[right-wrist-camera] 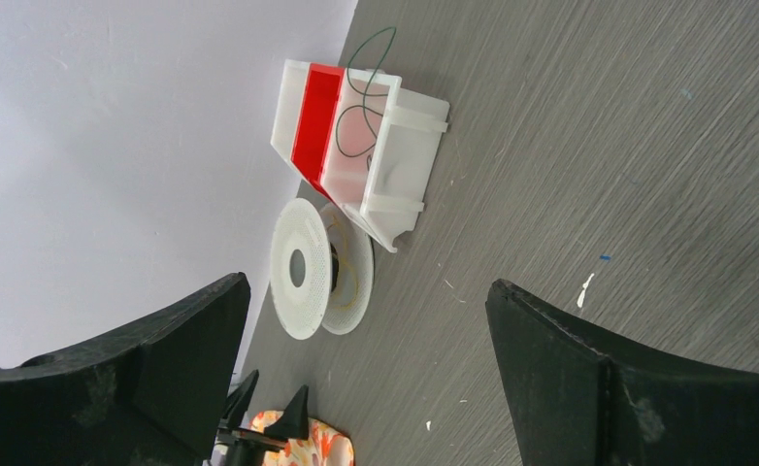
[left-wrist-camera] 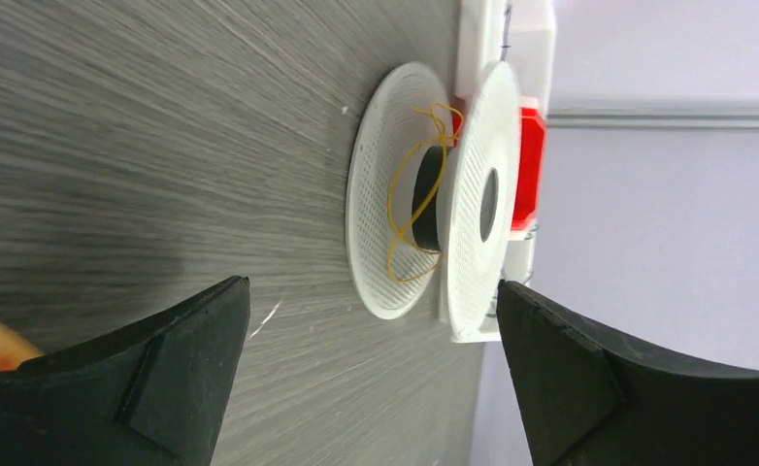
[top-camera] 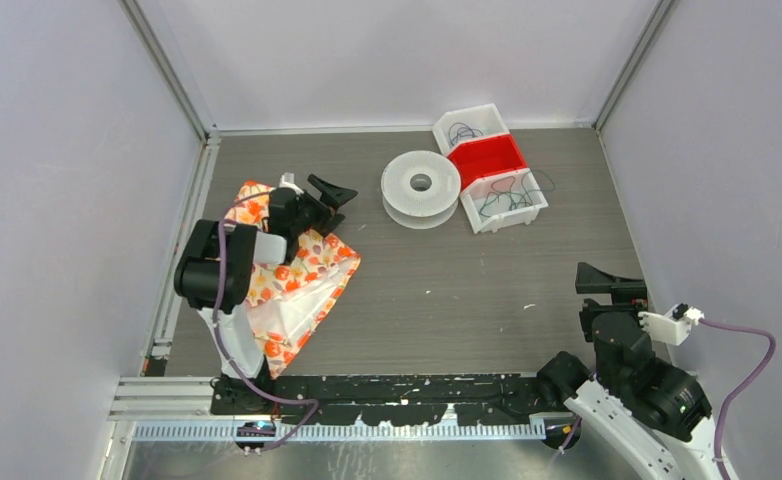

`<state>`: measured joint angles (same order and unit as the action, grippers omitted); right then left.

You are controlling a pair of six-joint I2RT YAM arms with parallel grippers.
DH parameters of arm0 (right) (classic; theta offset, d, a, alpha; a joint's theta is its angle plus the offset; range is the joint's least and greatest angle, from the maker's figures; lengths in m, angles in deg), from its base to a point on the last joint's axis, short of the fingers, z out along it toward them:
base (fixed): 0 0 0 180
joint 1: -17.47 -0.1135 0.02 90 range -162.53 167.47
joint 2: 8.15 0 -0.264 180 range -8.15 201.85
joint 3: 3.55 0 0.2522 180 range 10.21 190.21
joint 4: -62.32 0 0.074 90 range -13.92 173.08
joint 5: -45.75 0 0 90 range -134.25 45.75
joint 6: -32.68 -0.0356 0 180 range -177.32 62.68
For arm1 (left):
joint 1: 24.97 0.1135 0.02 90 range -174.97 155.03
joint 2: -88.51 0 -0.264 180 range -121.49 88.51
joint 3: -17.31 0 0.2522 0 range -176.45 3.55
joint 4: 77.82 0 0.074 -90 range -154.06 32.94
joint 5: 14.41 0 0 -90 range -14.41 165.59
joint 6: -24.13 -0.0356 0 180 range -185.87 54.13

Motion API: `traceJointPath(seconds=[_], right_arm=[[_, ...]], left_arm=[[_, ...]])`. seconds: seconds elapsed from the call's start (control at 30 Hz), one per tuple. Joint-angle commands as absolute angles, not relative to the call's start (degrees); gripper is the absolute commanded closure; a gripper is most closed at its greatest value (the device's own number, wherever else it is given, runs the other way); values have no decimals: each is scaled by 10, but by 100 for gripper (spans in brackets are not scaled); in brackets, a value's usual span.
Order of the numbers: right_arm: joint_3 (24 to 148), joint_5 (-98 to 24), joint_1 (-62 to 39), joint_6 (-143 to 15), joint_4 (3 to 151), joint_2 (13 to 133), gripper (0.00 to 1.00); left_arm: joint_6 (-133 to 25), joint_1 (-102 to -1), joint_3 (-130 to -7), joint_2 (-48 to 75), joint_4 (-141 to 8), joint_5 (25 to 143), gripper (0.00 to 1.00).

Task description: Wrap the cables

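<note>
At the left gripper [left-wrist-camera: 373,286]: jaws spread wide, gripping nothing, both black fingertips [left-wrist-camera: 196,340] clear of the table [left-wrist-camera: 162,116]. Straight ahead of it, well apart, a white plastic spool [left-wrist-camera: 473,194] lying flat on one flange. Between the two flanges, around the dark hub, the yellow-orange cable [left-wrist-camera: 392,209], loosely looped, with a slack twist at one side. Cannot tell how many turns.

Just past the spool from that gripper, a row of three small bins: a white bin [top-camera: 470,127], a red bin [top-camera: 487,155] and a second white bin [top-camera: 507,200], the last one just beside the spool's rim. Inside the two white ones, thin dark and greenish cables [top-camera: 502,195] – limp, tangled, one strand hanging over the wall.

Beneath the left arm, behind its gripper, a floral cloth [top-camera: 302,275], orange on white, rumpled.

At the right gripper [right-wrist-camera: 368,282]: jaws likewise wide apart, pinching nothing, held above the table. Far ahead of it, the same spool and bins — the greenish cables curling out of the nearest white bin.
</note>
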<state>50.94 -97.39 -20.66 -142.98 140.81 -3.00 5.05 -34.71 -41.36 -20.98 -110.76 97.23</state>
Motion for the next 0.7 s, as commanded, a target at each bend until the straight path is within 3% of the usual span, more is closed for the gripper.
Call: traceJointPath(seconds=[0.0, 0.27, 0.47, 0.67], right_arm=[[527, -1009, -208, -1413, 1384, -15, 4], [568, -1016, -208, -1299, 1363, 67, 1], [692, -1055, -208, -1116, 1376, 282, 0], [782, -1097, -208, -995, 1354, 432, 0]], left_arm=[[-68, -315, -445, -125, -908, 977, 0], [-225, -300, -552, 26, -639, 947, 0], [-398, -327, -667, 105, -317, 791, 0], [-381, -329, -677, 157, -147, 679, 0]])
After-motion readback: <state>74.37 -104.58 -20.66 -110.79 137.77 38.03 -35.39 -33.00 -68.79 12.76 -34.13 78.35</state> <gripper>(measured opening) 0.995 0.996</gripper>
